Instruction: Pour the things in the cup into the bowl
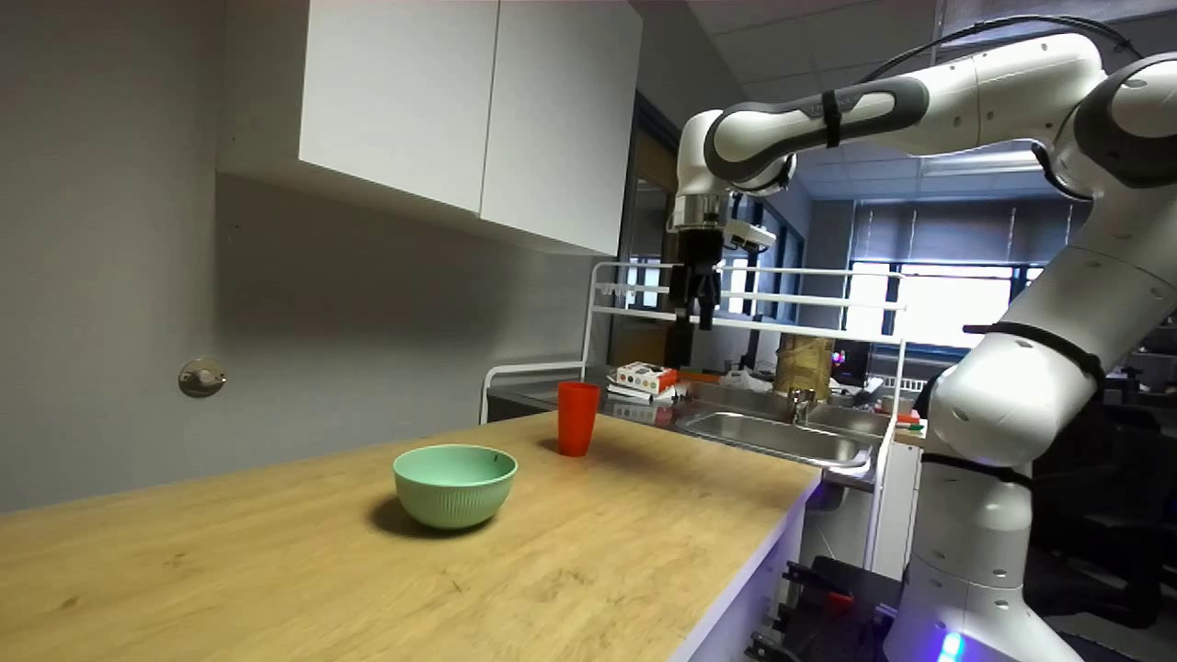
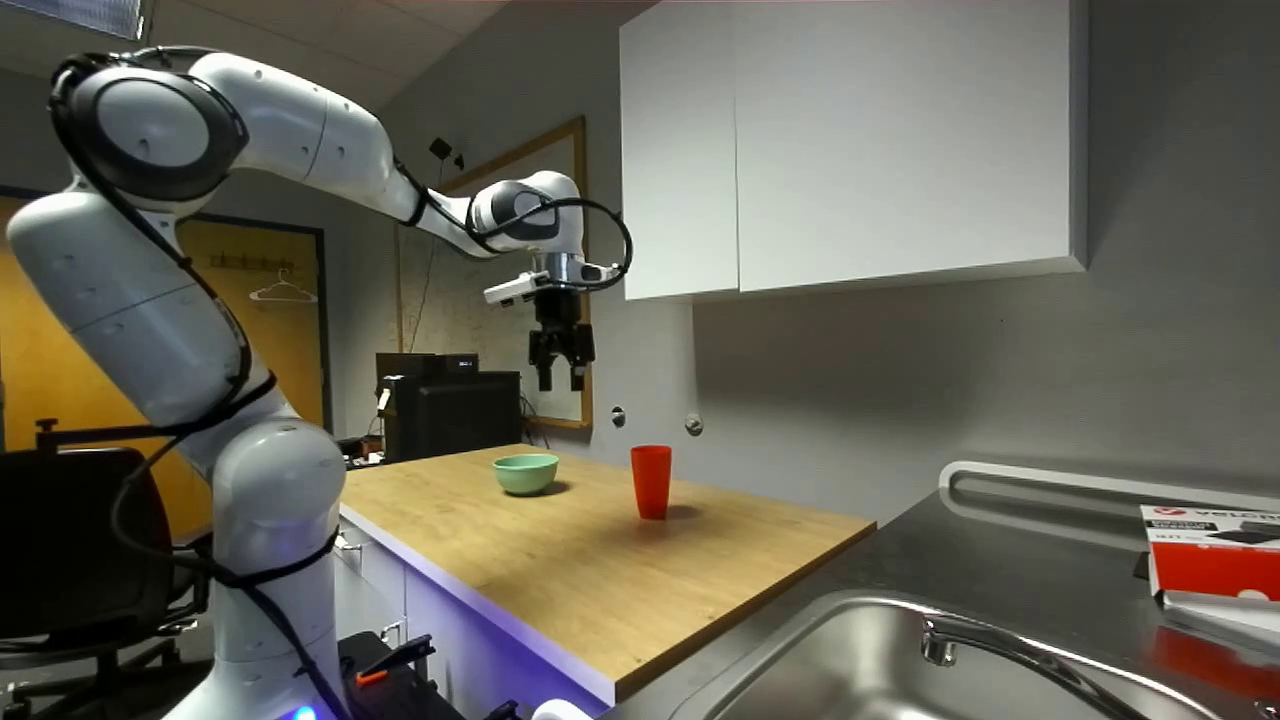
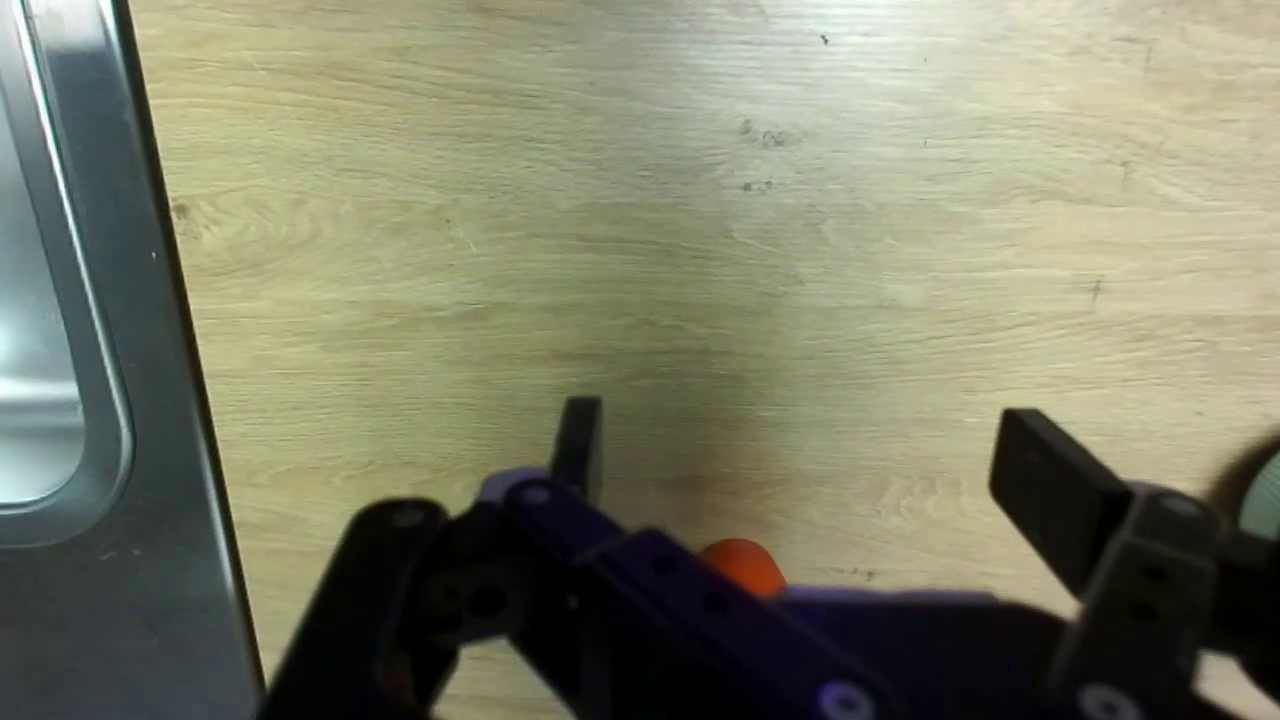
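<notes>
The red cup [image 1: 577, 419] stands upright on the wooden counter [image 1: 588, 552]; it also shows in an exterior view [image 2: 652, 482]. Its contents cannot be seen. The light green bowl [image 1: 455, 504] sits on the counter a short way from the cup, and also shows in an exterior view [image 2: 525, 478]. My gripper [image 2: 561, 382] points down, high above the counter, open and empty. In the wrist view the fingers [image 3: 800, 440] are wide apart. Part of the cup [image 3: 745, 568] shows behind the gripper body, and the bowl's edge [image 3: 1265, 505] shows at the far right.
A metal sink [image 1: 782, 437] with a faucet [image 2: 1030, 655] adjoins the counter. White wall cabinets [image 2: 850, 140] hang above the counter's wall side. A white rack [image 1: 791, 302] stands over the sink. A red and white box [image 2: 1215, 550] lies beside the sink.
</notes>
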Motion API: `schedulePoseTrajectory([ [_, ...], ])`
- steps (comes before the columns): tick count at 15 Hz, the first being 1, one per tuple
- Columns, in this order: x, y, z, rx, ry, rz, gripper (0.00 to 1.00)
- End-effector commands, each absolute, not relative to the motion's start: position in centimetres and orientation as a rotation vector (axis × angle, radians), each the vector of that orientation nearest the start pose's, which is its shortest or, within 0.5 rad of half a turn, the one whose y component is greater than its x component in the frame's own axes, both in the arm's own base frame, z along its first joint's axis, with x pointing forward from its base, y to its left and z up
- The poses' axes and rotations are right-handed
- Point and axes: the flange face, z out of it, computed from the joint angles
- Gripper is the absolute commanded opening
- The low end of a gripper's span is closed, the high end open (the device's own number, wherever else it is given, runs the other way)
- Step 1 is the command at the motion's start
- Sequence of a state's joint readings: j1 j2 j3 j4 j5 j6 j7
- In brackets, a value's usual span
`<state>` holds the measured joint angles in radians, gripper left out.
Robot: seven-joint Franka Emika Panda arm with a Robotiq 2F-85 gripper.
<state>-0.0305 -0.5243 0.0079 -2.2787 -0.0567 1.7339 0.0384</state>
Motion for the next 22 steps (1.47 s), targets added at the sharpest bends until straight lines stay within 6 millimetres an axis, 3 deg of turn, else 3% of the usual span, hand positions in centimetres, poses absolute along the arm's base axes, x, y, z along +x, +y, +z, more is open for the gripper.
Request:
schedulePoseTrajectory([
  [1,40.9,-1.1,55.3,-3.219,0.099,-0.014,1.00],
  [7,44.5,-1.8,55.1,-3.238,0.217,-0.150,1.00],
  [15,50.7,-4.0,54.1,-3.169,0.367,-0.200,1.00],
  [22,55.4,-4.8,51.1,-3.139,0.410,-0.116,1.00],
])
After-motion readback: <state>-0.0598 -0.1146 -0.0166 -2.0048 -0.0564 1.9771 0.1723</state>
